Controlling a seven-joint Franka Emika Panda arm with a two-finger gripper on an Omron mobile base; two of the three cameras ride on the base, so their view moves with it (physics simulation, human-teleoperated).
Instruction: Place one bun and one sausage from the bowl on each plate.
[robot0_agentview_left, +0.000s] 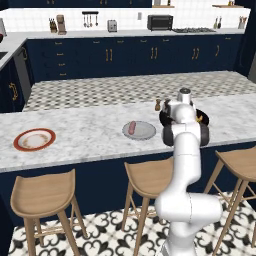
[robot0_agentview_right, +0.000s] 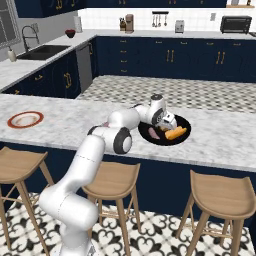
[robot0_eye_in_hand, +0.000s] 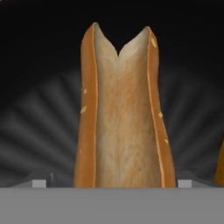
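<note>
Step in hand: I judge this as the reach for a bun (robot0_eye_in_hand: 124, 118); the claw (robot0_agentview_right: 169, 121) sits low over the black bowl (robot0_agentview_right: 186, 122), with the bun right in front of the hand camera, lying lengthwise between the finger tips.
Claw state: jaws spread wide apart, nothing held; the bun lies between them, and I cannot tell whether they touch it.
Bowl contents: from the right base view I see golden-orange bun at the near side of the bowl and a pinkish sausage (robot0_agentview_right: 153, 133) beside it.
Grey plate (robot0_agentview_left: 145, 132): on the worktop (robot0_agentview_left: 90, 135), just left of the arm, already carrying one sausage (robot0_agentview_left: 132, 128); I see no bun on it.
Red-rimmed plate (robot0_agentview_left: 34, 139): well apart to the left, nothing on it.
Progress: early, by my reading; one item placed out of four.
Next move: I would close squarely on the bun's sides, lift clear of the bowl rim, then carry it left to the grey plate.
Arm pose: folded forward over the worktop, elbow low, wrist bent down into the bowl.
</note>
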